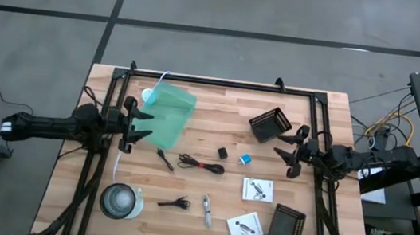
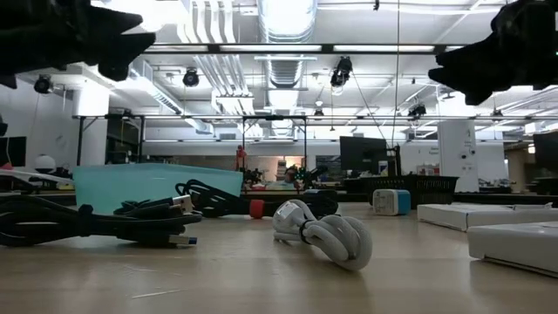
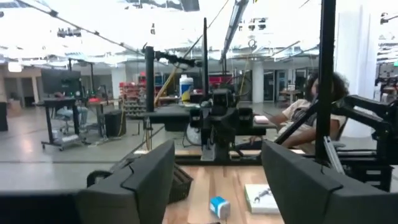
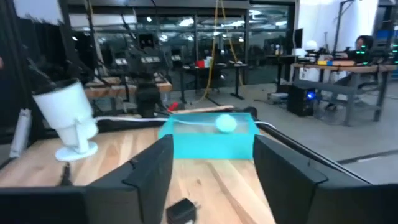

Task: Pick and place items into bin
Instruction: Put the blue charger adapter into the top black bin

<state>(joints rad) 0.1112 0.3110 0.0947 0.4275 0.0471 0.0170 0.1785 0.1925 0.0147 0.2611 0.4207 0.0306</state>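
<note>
The teal bin [image 1: 166, 114] stands at the table's far left; it also shows in the right wrist view [image 4: 211, 142]. Loose on the wood lie a black cable with a red tie [image 1: 201, 164], a black clip [image 1: 165, 159], a black cube [image 1: 222, 152], a blue piece [image 1: 245, 159], a small black cable [image 1: 175, 203], a silvery piece [image 1: 207, 211] and two white packets [image 1: 258, 189] [image 1: 245, 227]. My left gripper [image 1: 138, 125] is open and empty beside the bin's left side. My right gripper [image 1: 286, 152] is open and empty at the right, above the table.
A white lamp-like thing with a round head stands near the front left. Black mesh trays sit at the far right [image 1: 271, 123] and near right [image 1: 287, 229]. A black frame [image 1: 222, 82] rims the table. A white cable [image 1: 149, 94] lies at the bin's far corner.
</note>
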